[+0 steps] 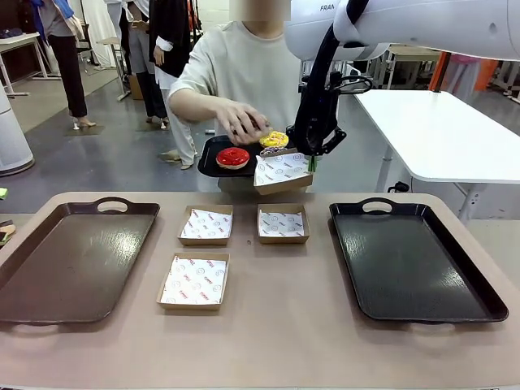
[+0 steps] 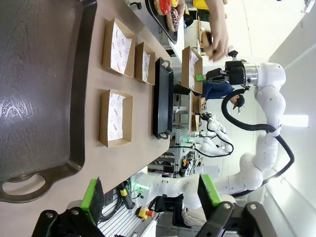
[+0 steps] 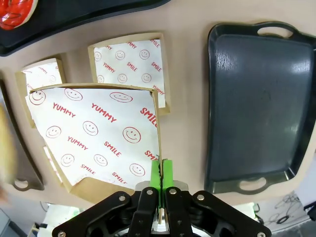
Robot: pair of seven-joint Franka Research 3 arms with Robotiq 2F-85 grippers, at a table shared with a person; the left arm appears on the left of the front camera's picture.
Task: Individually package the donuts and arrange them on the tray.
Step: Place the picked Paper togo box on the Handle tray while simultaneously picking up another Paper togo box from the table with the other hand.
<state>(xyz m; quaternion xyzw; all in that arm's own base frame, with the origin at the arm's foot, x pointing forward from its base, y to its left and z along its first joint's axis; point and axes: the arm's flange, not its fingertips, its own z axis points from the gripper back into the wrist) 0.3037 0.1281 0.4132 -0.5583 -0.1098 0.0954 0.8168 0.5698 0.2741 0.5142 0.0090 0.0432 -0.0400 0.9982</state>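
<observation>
Nearest the front camera: one cardboard box [image 1: 193, 280] on the table [image 1: 268, 341], holding only its printed paper liner. Two more of the same kind sit in a row behind it, rear-left box [image 1: 205, 225] and rear-right box [image 1: 283, 223], liners only. The fourth, the held box [image 1: 283, 171], is off the table and tilted in my right gripper [image 1: 311, 165]. My right wrist camera shows the green pads pinched together on its rim. Box count: 4 (3 down, 1 held).

Large trays on the table: 2. Brown tray [image 1: 73, 260] is at my left, black tray [image 1: 414, 260] at my right, both bare.

My left gripper [image 2: 150, 192] has its fingers spread wide with nothing between them. It hangs over the table near the brown tray's handle.

Beyond the table's far edge, in front of the person, is a small black tray [image 1: 213, 162], just beside the held box. Donuts counted on it: red donut [image 1: 232, 157], yellow donut [image 1: 274, 139], and purple donut [image 1: 275, 151], partly behind the held box. Total seen: 3. The person's hand [image 1: 240, 122] is over the small tray, closed on something dark. I cannot tell whether that is a fourth donut.
</observation>
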